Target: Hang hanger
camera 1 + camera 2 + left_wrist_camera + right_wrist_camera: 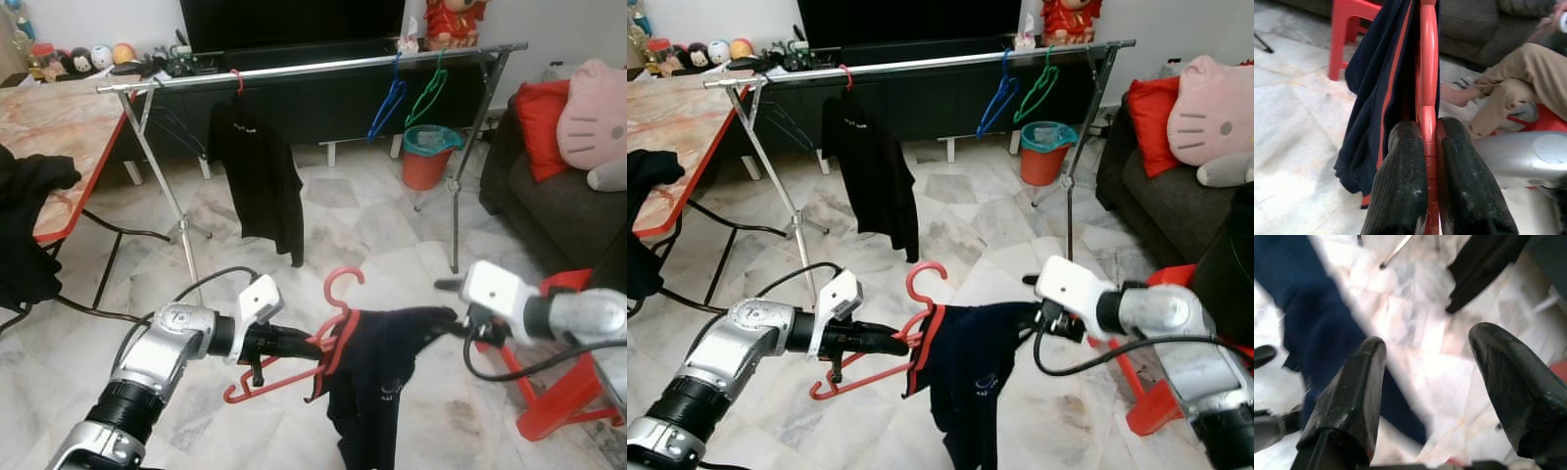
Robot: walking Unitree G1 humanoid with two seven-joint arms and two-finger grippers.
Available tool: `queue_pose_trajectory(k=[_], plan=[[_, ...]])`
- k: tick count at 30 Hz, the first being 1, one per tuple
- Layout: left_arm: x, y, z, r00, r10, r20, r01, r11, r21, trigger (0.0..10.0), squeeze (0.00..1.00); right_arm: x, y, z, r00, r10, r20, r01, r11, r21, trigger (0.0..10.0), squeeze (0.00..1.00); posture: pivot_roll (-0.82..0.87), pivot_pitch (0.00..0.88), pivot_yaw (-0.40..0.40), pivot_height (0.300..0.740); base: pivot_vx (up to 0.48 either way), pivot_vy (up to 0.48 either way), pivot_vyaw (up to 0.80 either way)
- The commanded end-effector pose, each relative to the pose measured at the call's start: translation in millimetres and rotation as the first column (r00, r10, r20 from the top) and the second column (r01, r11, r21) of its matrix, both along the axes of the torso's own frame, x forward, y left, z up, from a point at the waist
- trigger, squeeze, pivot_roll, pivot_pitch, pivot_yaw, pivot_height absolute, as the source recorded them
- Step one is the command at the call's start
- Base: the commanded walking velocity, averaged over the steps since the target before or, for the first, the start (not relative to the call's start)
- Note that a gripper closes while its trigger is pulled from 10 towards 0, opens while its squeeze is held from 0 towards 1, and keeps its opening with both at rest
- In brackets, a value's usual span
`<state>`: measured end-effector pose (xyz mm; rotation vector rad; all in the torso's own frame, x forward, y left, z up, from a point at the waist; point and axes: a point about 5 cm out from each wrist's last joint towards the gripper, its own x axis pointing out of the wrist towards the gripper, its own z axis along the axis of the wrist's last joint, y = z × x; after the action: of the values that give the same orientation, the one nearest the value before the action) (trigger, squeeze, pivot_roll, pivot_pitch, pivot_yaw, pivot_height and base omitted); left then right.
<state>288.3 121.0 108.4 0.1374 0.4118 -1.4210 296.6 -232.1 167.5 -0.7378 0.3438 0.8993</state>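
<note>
Two silver arms are reaching into the lower part of the frame, meeting over the marble floor [392, 225]. The left gripper [315, 343] is sitting low and a little left of centre, its fingers [1400, 191] clamping tight on the shoulder bar of a red plastic hanger [333, 333]. The hanger is tilting, its hook curling up toward the middle of the frame, and a navy shirt with red trim [377, 377] is draping from it and sagging toward the bottom edge. The right gripper [1425, 382] is coming in from the lower right by the shirt's far shoulder; its fingers are standing apart with floor and part of the shirt showing between them, and the wrist picture is smeared enough that I cannot say whether a fingertip is brushing the cloth.

Across the upper part of the frame a metal clothes rail [323, 67] is stretching on crossed legs. A black shirt [257, 176] is hanging from it on a red hanger left of centre, and a blue hanger [389, 103] and a green hanger [428, 95] are dangling empty toward the upper right. An orange bin [429, 157] is standing beneath those two. A person's trouser leg [1523, 83] is showing beside a red stool [554, 377].
</note>
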Motion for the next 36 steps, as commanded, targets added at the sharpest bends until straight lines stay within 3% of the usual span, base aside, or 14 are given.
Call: queue_pose_trajectory(k=[1,2,3,4,7,8,9,14,19,31,36], plan=[[-1.6,-1.7,8,0.999,-0.039,0.015,0.039,0.999,-0.024,10.0,0.00,1.6,4.8,1,0.999,0.035,0.003,-0.035,0.999,0.015,10.0,0.00,-0.17,0.000,0.010,0.740,0.000,0.000,0.00],[-2.4,-1.6,8,0.999,-0.045,0.011,0.045,0.999,-0.024,10.0,0.00,2.4,6.2,3,0.999,0.049,0.005,-0.050,0.998,0.027,10.0,0.04,-0.17,0.000,0.012,0.740,0.000,0.000,0.00],[-3.4,-1.3,8,0.999,-0.053,0.007,0.053,0.998,-0.021,10.0,0.00,3.1,8.1,5,0.998,0.064,0.005,-0.064,0.997,0.052,10.0,0.93,-0.17,0.000,0.012,0.740,0.000,0.000,0.00],[-4.5,-0.7,8,0.998,-0.065,0.002,0.065,0.998,-0.019,10.0,0.00,4.0,10.6,8,0.996,0.084,0.002,-0.084,0.992,0.090,10.0,1.00,-0.17,0.000,0.012,0.740,0.000,0.000,0.00],[-6.5,-0.4,8,0.996,-0.085,-0.005,0.085,0.996,-0.017,10.0,0.00,0.2,13.4,6,0.990,0.140,-0.033,-0.136,0.985,0.110,10.0,1.00,-0.16,0.000,0.012,0.740,0.000,0.000,0.00],[-7.3,-0.1,9,0.996,-0.094,-0.009,0.094,0.995,-0.016,10.0,0.00,-2.2,14.0,3,0.984,0.168,-0.058,-0.161,0.980,0.115,10.0,0.80,-0.16,0.000,0.011,0.740,0.000,0.000,0.00],[-7.6,0.4,9,0.995,-0.097,-0.012,0.097,0.995,-0.015,10.0,0.00,-4.9,14.6,0,0.976,0.198,-0.088,-0.186,0.974,0.133,10.0,0.00,-0.16,0.000,0.011,0.740,0.000,0.000,0.00],[-7.6,2.2,10,0.995,-0.102,-0.018,0.102,0.995,-0.007,10.0,0.00,-15.8,12.7,-9,0.938,0.289,-0.192,-0.254,0.949,0.189,10.0,0.00,-0.16,0.000,0.013,0.740,0.000,0.000,0.00],[-8.4,3.9,10,0.994,-0.107,-0.025,0.107,0.994,0.001,10.0,0.00,-22.1,6.3,-26,0.906,0.314,-0.285,-0.294,0.949,0.112,10.0,0.00,-0.15,0.000,0.013,0.740,0.000,0.000,0.00],[-10.5,1.6,14,0.990,-0.135,-0.029,0.135,0.991,-0.008,10.0,0.00,-10.9,20.0,-39,0.918,0.315,-0.239,-0.282,0.945,0.164,10.0,0.00,-0.14,0.000,0.013,0.740,0.000,0.000,0.00],[-10.7,1.3,15,0.990,-0.137,-0.031,0.137,0.991,-0.008,10.0,0.00,-12.2,29.0,-44,0.896,0.361,-0.258,-0.314,0.927,0.207,10.0,0.00,-0.14,0.000,0.015,0.740,0.000,0.000,0.00]])
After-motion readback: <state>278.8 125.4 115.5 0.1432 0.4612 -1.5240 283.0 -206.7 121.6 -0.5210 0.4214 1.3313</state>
